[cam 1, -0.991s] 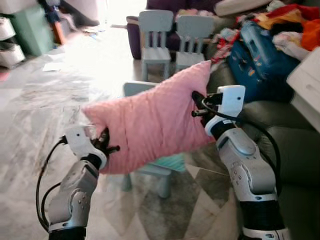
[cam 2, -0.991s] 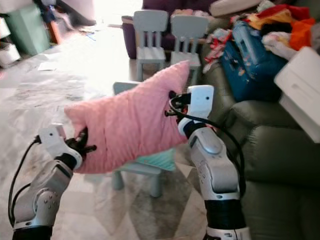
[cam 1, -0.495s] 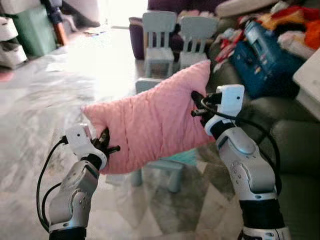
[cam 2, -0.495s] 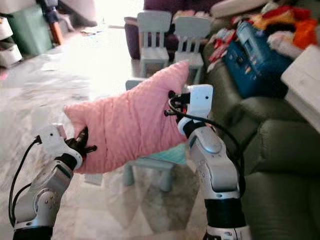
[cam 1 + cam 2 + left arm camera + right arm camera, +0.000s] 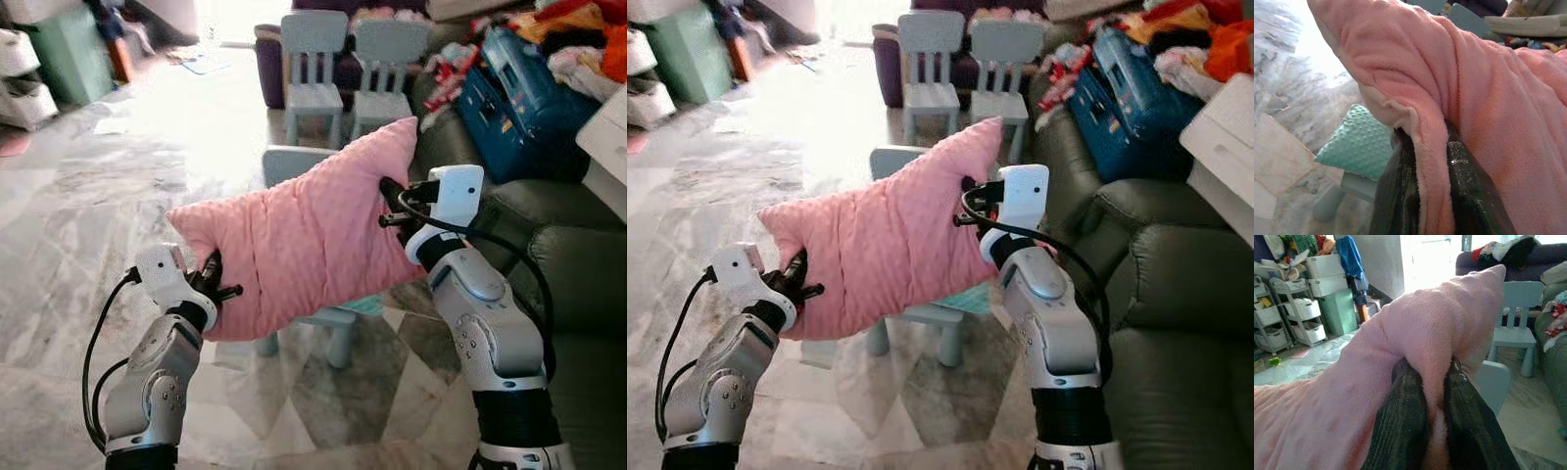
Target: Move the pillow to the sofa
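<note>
- Left eye view: the pink pillow [image 5: 304, 245] is being held in the air between both arms, above a small pale-blue chair [image 5: 313, 313] and just left of the dark green sofa [image 5: 578, 284]. The left gripper [image 5: 208, 284] is pinching its left edge; the right gripper [image 5: 390, 206] is pinching the right edge.
- Right eye view: the far sofa seats are being crowded by a blue bag [image 5: 1127, 98] and clothes, so the pillow could be dropped onto clutter or snagged on the chair.
- Left wrist view: plush, fleecy fabric is being clenched between the jaws; a thin fold could slip out.
- Right wrist view: the soft, puffy edge is being squeezed tightly by the jaws.
</note>
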Robot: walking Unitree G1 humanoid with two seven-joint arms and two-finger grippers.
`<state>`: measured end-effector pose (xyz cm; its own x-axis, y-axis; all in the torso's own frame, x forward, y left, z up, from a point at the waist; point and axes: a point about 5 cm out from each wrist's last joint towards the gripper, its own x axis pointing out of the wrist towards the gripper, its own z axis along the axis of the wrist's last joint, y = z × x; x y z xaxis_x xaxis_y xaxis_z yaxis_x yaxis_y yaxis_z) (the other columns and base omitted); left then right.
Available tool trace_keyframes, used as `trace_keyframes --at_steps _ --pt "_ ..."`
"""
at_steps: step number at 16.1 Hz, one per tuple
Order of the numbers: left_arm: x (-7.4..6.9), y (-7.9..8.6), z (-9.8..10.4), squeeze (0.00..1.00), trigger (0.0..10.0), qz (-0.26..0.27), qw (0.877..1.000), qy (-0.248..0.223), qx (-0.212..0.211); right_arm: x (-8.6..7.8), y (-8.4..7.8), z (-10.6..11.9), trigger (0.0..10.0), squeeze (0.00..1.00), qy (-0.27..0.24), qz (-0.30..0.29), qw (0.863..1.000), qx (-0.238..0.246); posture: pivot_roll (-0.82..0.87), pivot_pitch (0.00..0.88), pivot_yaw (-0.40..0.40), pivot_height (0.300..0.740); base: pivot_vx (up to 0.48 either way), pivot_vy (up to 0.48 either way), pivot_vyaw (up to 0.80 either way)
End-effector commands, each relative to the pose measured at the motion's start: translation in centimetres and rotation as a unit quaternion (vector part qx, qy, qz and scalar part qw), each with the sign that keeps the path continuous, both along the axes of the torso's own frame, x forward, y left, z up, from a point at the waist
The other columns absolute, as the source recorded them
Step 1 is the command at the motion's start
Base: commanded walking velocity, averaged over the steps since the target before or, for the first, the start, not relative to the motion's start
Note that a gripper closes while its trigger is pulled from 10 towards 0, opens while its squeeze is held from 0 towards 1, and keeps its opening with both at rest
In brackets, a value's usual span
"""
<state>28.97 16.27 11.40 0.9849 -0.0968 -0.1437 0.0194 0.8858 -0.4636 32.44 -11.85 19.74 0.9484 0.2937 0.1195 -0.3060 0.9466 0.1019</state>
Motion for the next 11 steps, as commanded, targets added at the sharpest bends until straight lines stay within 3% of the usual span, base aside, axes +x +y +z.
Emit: trace_keyframes --at_steps 1,2,6,11 --pt "0.29 -0.46 0.58 0.00 10.0 -0.006 1.000 -0.012 -0.002 0.05 -0.20 0.41 10.0 0.00 -0.005 -0.005 1.000 -0.003 -0.13 0.039 -0.043 0.740 0.000 0.000 -0.80" --pt "0.29 -0.47 0.56 0.00 10.0 -0.005 1.000 -0.012 -0.002 0.03 -0.21 0.41 10.0 0.00 -0.004 -0.005 1.000 -0.004 -0.13 0.041 -0.043 0.740 0.000 0.000 -0.80" --pt "0.35 -0.44 0.33 0.00 10.0 -0.002 1.000 -0.009 0.025 -0.02 -0.34 0.31 10.0 0.00 0.001 -0.007 1.000 -0.005 -0.14 0.048 -0.047 0.740 0.000 0.000 0.00" --pt "0.24 -0.87 0.28 0.00 10.0 -0.009 0.999 -0.021 0.028 -0.08 -0.42 0.17 10.0 0.00 0.008 -0.007 1.000 -0.009 -0.14 0.054 -0.053 0.740 0.000 0.000 -0.80"
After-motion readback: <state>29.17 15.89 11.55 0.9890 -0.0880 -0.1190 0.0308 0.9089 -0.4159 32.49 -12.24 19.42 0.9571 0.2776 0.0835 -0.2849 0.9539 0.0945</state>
